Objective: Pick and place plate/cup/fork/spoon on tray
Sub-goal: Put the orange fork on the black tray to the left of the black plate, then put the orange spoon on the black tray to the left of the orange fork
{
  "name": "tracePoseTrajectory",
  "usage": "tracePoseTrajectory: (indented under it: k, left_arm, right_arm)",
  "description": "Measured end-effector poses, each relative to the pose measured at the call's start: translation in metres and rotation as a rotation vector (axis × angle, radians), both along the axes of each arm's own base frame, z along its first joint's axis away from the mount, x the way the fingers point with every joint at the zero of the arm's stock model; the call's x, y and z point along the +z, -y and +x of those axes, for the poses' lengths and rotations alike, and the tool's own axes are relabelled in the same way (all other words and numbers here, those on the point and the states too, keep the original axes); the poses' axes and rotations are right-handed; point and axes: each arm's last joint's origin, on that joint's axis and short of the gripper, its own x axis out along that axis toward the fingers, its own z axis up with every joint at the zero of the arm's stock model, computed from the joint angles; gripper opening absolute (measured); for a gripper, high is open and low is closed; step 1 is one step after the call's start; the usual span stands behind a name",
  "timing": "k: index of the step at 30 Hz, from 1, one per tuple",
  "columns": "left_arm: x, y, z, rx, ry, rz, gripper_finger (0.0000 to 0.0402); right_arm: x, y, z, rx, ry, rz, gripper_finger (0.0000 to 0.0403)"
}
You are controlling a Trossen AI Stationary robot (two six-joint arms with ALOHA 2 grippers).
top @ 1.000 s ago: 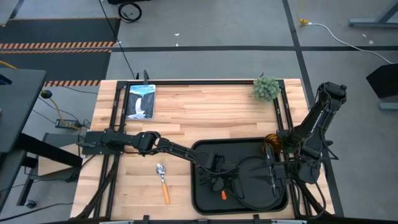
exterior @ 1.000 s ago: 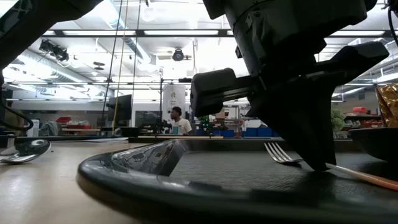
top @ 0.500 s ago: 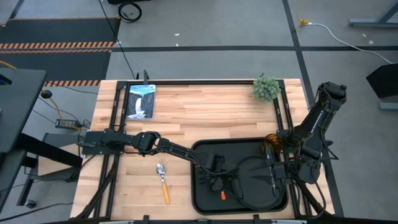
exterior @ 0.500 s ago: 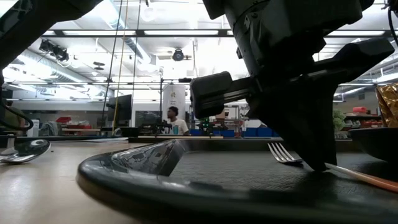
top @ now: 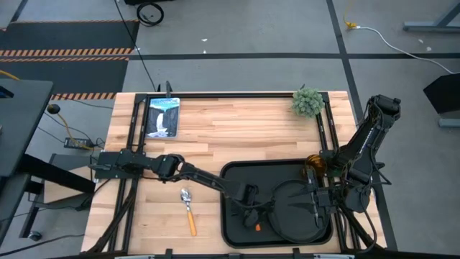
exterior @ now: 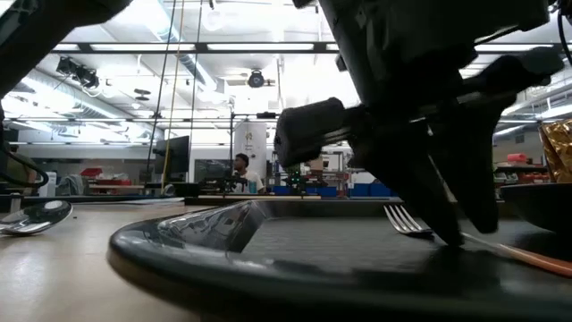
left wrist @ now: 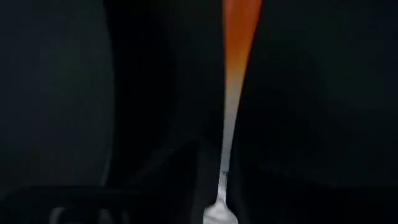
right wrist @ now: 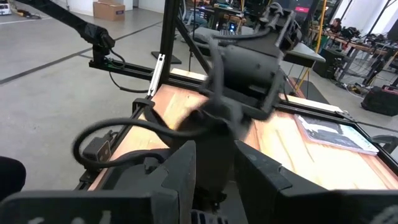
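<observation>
Legible text: we find none | Brands, labels: we find none readable | Numbers, signs: none readable | Far-left book on the table: picture only, no characters we can resolve

The surface (top: 237, 133) is pale wooden planks, framed by black metal rails. A small green plant (top: 307, 102) sits near its far right corner and a book with a picture (top: 162, 117) on its cover lies near the far left corner. The floor (top: 237, 43) around it is grey concrete crossed by dark lines, with a strip of black matting edged in orange-and-black hazard stripes (top: 65, 52) at the far left. A white cable (top: 392, 39) trails across the floor at the far right. In the low view the room behind is a large workshop with long ceiling lights (exterior: 192, 46), shelving and blue bins (exterior: 357, 189), and a person (exterior: 239, 170) at a far bench.
</observation>
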Motion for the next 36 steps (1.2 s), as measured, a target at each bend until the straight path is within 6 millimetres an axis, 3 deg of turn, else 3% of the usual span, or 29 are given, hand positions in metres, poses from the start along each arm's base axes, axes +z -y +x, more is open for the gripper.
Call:
tracePoseTrajectory:
  k: [4,9,16,21,24,29,36]
  left_arm:
    - [0.013,0.007,-0.008,0.124,0.008,0.026,0.0139]
    - [0.050,0.016,-0.024,0.325,0.009,-0.044,0.0153]
    - [0.076,0.021,-0.053,1.028,-0.151,-0.257,0.0135]
    - [0.073,0.025,-0.080,1.484,-0.382,-0.236,0.0122]
    - [0.073,0.051,-0.104,1.534,-0.405,-0.142,0.0115]
    - [0.074,0.100,-0.141,1.485,-0.240,-0.048,0.0099]
    - [0.096,0.128,-0.172,1.642,-0.102,-0.176,0.0038]
  right_arm:
    - [0.000,0.000,0.000,0.000,0.000,0.000,0.0114]
    - [0.000,0.000,0.000,0.001,0.000,-0.001,0.0114]
    - [-0.001,0.000,0.000,0.003,-0.006,-0.020,0.0114]
    - [-0.002,0.000,0.000,0.008,-0.007,-0.055,0.0114]
    - [-0.002,0.000,0.000,0.012,-0.007,-0.072,0.0114]
    - [-0.002,0.000,0.000,0.013,-0.008,-0.081,0.0114]
    - [-0.002,0.000,0.000,0.013,-0.006,-0.072,0.0114]
